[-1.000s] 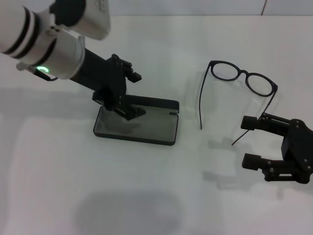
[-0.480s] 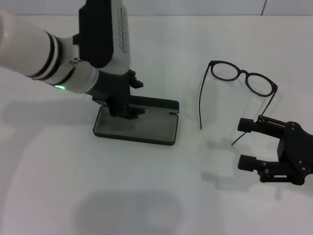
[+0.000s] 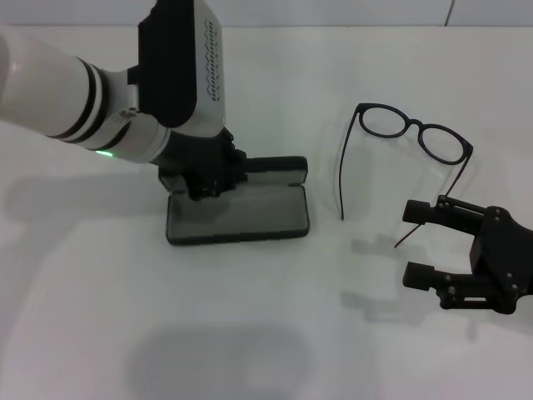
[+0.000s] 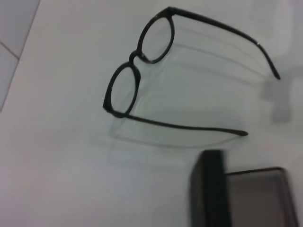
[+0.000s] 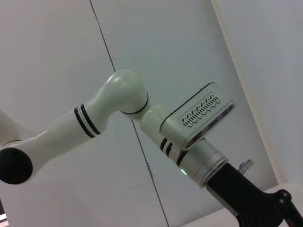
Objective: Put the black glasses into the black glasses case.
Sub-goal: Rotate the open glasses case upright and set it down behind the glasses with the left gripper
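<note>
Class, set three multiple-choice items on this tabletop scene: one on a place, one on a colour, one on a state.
1. The black glasses lie:
A. inside the case
B. on the table, on the right claw's side of the case
C. in a claw

2. The case lining is:
A. grey
B. red
C. blue

3. The black glasses case is:
A. shut
B. open
C. upside down

Answers: 1 B, they rest apart from the case, towards the right claw. 2 A, the inside shows grey. 3 B, the lid stands up at the left claw.

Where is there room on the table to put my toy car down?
The near part of the table, in front of the black glasses case, is bare. It is crowded at the case, where the left gripper works, and between the black glasses and the right gripper.
</note>
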{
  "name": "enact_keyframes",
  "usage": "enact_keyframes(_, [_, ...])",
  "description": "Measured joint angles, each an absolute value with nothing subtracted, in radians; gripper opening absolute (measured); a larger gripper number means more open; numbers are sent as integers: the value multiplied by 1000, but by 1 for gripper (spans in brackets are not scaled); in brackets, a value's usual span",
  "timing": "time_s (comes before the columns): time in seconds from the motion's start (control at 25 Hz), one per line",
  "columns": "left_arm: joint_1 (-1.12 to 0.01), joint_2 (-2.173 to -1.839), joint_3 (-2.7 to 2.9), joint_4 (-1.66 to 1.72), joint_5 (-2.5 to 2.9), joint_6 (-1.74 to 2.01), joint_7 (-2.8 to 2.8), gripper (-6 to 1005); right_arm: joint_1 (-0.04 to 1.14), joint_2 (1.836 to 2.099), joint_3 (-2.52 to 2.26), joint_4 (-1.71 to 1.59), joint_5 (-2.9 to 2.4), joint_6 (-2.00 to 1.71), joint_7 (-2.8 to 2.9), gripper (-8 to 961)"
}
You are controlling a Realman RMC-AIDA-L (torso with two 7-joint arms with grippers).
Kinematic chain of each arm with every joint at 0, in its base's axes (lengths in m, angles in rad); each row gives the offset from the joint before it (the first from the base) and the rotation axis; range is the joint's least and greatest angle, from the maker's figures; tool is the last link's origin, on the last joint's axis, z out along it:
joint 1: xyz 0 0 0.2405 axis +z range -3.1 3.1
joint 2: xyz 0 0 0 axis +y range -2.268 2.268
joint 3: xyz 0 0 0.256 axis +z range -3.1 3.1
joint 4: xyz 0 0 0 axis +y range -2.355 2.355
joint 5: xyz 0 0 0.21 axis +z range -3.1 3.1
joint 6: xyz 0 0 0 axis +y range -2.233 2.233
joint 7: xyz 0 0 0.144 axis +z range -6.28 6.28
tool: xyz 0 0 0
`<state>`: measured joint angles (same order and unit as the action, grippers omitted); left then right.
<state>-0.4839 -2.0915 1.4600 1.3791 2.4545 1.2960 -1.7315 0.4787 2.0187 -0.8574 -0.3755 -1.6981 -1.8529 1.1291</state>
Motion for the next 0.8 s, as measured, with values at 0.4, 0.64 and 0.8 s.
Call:
enact_keyframes(0.4, [-460,-2092,1469,1421,2447,1288,-1724,200,479,2017,-857,-377,-1698,-1850,1120,879])
enact_keyframes(0.64, [-466,-2092,1472,1420,2430,1236,-1699,224,479,2018,-856,-377,-1690,-1849,1119,878])
enact_keyframes(0.8, [-469,-2092,1474,1405,2392,1219,-1684,241,482,2020,-856,-377,-1688,-1847,1118,878])
